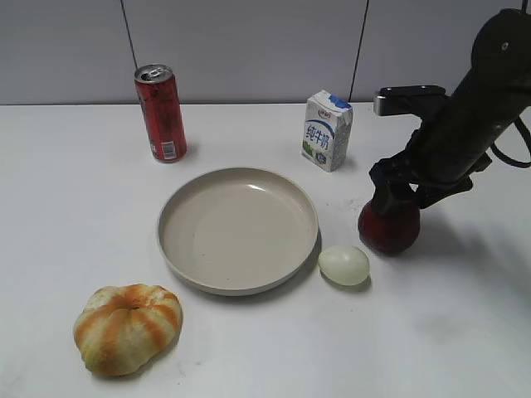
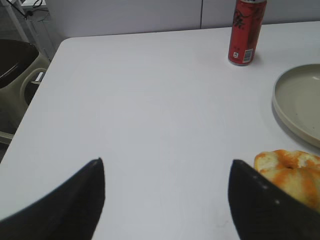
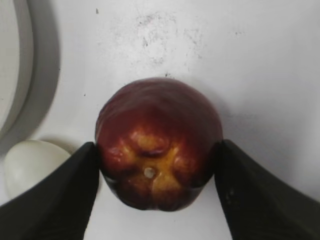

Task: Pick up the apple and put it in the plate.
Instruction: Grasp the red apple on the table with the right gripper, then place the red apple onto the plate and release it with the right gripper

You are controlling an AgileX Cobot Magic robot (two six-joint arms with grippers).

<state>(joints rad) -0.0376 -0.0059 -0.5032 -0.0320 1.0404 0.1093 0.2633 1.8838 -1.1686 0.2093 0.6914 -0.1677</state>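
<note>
The dark red apple [image 1: 390,228] sits on the white table to the right of the beige plate [image 1: 238,228]. My right gripper [image 1: 390,195] comes down on it from above. In the right wrist view the two black fingers [image 3: 156,150] press against both sides of the apple [image 3: 157,140], whose yellow-orange patch faces the camera. The plate's rim [image 3: 10,65] shows at the left edge of that view. My left gripper [image 2: 165,170] is open and empty over bare table, left of the plate [image 2: 300,100].
A pale egg [image 1: 343,264] lies between plate and apple, close to the left finger [image 3: 32,162]. An orange-striped bun [image 1: 127,326] lies front left. A red can [image 1: 161,113] and a milk carton [image 1: 326,130] stand behind the plate.
</note>
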